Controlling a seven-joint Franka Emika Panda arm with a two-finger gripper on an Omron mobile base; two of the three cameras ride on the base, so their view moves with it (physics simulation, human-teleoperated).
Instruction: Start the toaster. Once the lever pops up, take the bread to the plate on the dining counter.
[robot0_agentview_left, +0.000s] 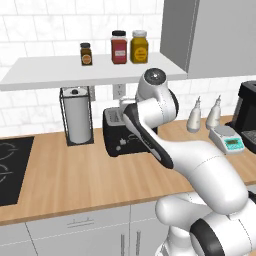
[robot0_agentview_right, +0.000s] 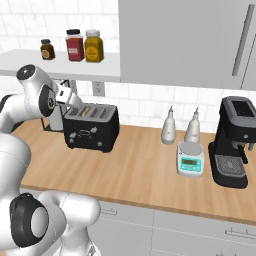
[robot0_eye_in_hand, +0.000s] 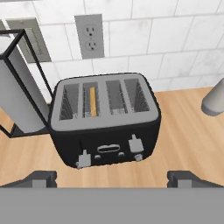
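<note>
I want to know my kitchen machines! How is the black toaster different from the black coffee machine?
The boxy black toaster is low and wide; the black coffee machine is taller and narrower. The toaster has slots on its grey top, one holding a tan bread slice; the coffee machine has a grid tray at its base. Both sit on the wooden worktop.

Bare worktop lies open before my pincer up to the toaster; paper towel holder crowds 10 o'clock, bottle 2 o'clock.
</note>
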